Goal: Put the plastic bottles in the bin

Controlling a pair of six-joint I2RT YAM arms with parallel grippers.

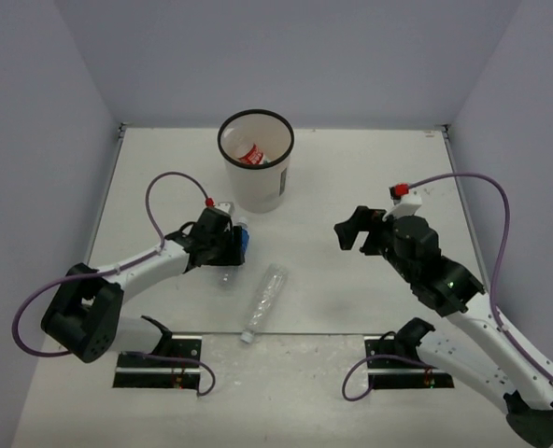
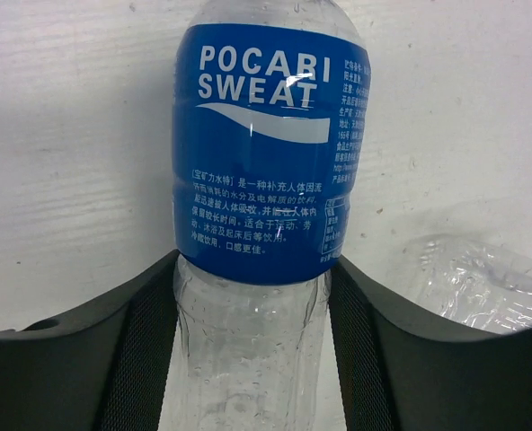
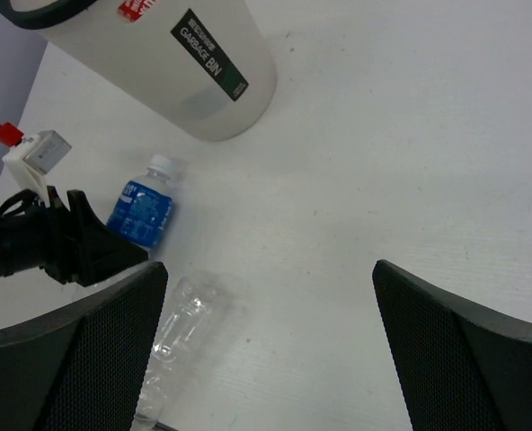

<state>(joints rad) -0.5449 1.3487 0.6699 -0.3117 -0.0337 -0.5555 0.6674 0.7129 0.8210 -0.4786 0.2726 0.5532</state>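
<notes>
Blue-labelled bottle (image 2: 266, 162), clear with a white cap, lies on the tabletop (image 1: 351, 168) near the white bin (image 1: 253, 191), clamped at its bare lower body by the left pincer (image 2: 253, 269). A clear unlabelled bottle (image 1: 263, 299) lies just beside it. A red-labelled bottle (image 1: 251, 155) sits inside the bin. The right pincer (image 1: 356, 229) hangs wide, holding nothing.

Left wrist close-up: the blue-labelled bottle (image 2: 266, 153) loses its cap past the top edge and its base past the bottom edge. The label's fine print is large enough to read. The clear unlabelled bottle (image 2: 482, 287) is cut off at the right edge. Overhead, the bin (image 1: 258, 191) hides most of the red-labelled bottle (image 1: 252, 155).
</notes>
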